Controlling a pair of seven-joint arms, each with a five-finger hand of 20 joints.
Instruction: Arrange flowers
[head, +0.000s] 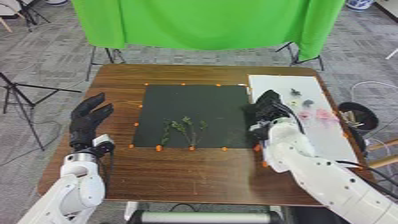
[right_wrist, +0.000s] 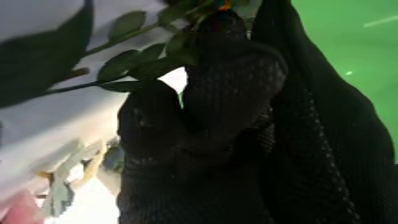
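Note:
My left hand (head: 87, 120) is raised left of the black mat (head: 191, 102), fingers extended and holding nothing. Thin green sprigs (head: 187, 131) lie on the mat's lower part. My right hand (head: 269, 107) is over the border between the mat and the white sheet (head: 329, 137). In the right wrist view, the right hand (right_wrist: 213, 115) has its fingers and thumb curled at a leafy green stem (right_wrist: 93, 85), which appears pinched near the fingertips; the exact contact is partly hidden. Pink flowers (head: 326, 116) and grey-green pieces (head: 307, 103) lie on the sheet.
Orange markers (head: 138, 106) dot the surroundings of the mat on the brown table (head: 178, 177). Beyond the right table edge stands a black bin (head: 358, 117). A green cloth (head: 209, 22) hangs behind the far edge.

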